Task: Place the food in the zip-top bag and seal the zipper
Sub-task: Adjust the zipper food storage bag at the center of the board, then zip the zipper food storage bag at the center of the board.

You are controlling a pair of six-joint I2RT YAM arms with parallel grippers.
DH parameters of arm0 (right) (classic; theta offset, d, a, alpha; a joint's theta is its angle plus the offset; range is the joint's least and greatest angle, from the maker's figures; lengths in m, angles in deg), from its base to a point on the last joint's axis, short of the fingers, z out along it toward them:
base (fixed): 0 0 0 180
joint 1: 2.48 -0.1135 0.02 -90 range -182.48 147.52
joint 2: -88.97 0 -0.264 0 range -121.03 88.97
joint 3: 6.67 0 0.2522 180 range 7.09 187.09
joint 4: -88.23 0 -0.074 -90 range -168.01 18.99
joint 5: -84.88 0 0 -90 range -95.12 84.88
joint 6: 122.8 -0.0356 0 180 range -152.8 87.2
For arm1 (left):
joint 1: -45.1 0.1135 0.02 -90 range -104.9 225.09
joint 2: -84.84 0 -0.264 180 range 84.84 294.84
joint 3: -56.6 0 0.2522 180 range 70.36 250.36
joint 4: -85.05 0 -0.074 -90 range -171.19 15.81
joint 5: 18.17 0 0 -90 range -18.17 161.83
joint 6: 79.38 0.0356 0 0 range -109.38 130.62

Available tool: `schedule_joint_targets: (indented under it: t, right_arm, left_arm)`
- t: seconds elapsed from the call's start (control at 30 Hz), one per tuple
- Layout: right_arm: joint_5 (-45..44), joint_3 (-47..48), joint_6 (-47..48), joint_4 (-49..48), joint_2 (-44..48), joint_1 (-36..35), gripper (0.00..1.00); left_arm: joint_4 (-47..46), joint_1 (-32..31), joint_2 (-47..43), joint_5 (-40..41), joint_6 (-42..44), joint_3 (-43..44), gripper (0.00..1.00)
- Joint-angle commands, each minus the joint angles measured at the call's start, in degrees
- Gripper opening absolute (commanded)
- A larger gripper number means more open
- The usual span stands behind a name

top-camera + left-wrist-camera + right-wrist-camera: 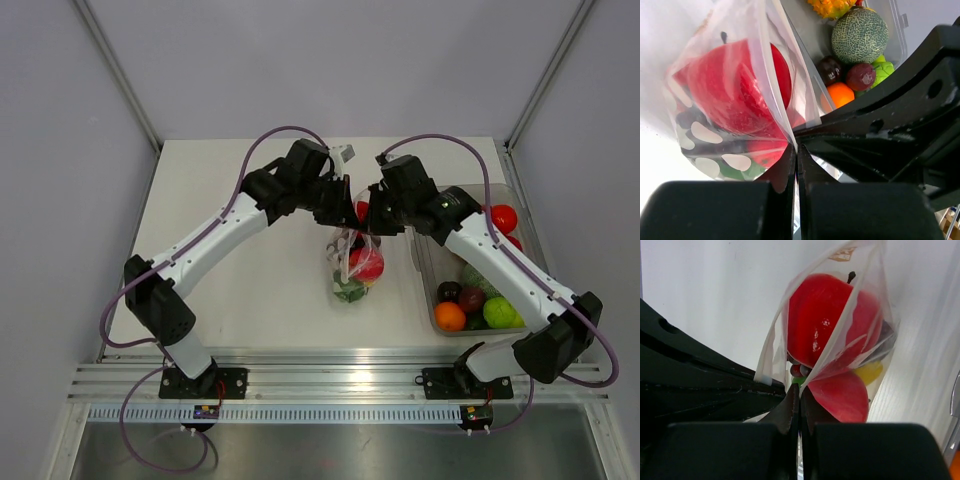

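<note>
The dotted zip-top bag point(352, 262) hangs at mid table, held up by its mouth edge between both grippers. It holds red round fruits point(735, 85), a green piece and a yellow piece point(869, 372). My left gripper point(340, 208) is shut on the bag's top edge from the left; its closed fingertips point(790, 157) pinch the plastic. My right gripper point(374, 215) is shut on the same edge from the right, pinching the film point(799, 390). The zipper strip is too thin to make out.
A rigid clear tray point(428, 300) stands at the right under my right arm. It holds a red fruit point(504, 217), an orange point(450, 316), a green piece point(499, 312), a melon point(860, 35) and dark round fruits point(861, 76).
</note>
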Motion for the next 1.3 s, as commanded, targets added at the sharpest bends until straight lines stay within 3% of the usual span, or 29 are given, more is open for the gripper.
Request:
schedule_joint_targets:
  t: [0.0, 0.1, 0.13, 0.17, 0.3, 0.43, 0.63, 0.8, 0.97, 1.13, 1.27]
  right_arm:
    - [1.8, 1.4, -0.5, -5.1, -0.1, -1.1, 0.0]
    - [-0.5, 1.5, 0.7, -4.1, 0.7, -1.1, 0.03]
    - [-1.1, 1.6, 0.7, -3.6, 1.0, -1.0, 0.11]
    - [-2.3, 1.7, 1.4, -3.2, 1.4, -1.1, 0.26]
    - [-6.5, 1.8, 2.4, -0.5, 4.0, -1.1, 0.5]
    - [-8.8, 1.4, 2.9, 1.5, 6.5, -1.1, 0.61]
    - [-5.2, -2.9, 4.6, 0.6, 12.1, -1.1, 0.89]
    - [-6.1, -5.1, 4.1, 1.1, 15.7, -1.1, 0.93]
    - [-11.8, -6.8, 0.4, 3.3, 16.2, -1.1, 0.93]
    - [-12.9, -9.4, -0.6, 1.2, 14.2, -1.0, 1.0]
    - [-14.5, -8.8, -0.7, 0.2, 10.4, -0.9, 0.99]
  left_arm:
    - [-4.5, 0.0, -0.7, -2.1, -0.8, 2.4, 0.0]
    - [-5.9, 0.1, -1.1, -1.9, -1.7, -0.4, 0.0]
    - [-6.6, 0.2, -1.3, -1.7, -2.1, -1.3, 0.0]
    - [-7.0, 0.6, -1.6, -1.8, -2.6, -1.9, 0.0]
    - [-8.6, 1.7, -2.3, -1.9, -3.6, -3.5, 0.0]
    - [-9.5, 2.3, -2.6, -0.6, -5.5, -4.2, 0.0]
    - [-15.5, 2.9, -4.9, 3.2, -12.1, -8.5, 0.0]
    - [-22.9, 4.8, -8.4, 6.2, -20.2, -14.1, 0.0]
    - [-24.3, 5.0, -10.1, 9.2, -22.3, -15.5, 0.0]
    - [-25.1, 5.5, -12.2, 11.1, -23.7, -17.6, 0.0]
    - [-26.4, 6.5, -13.4, 10.3, -24.3, -20.2, 0.0]
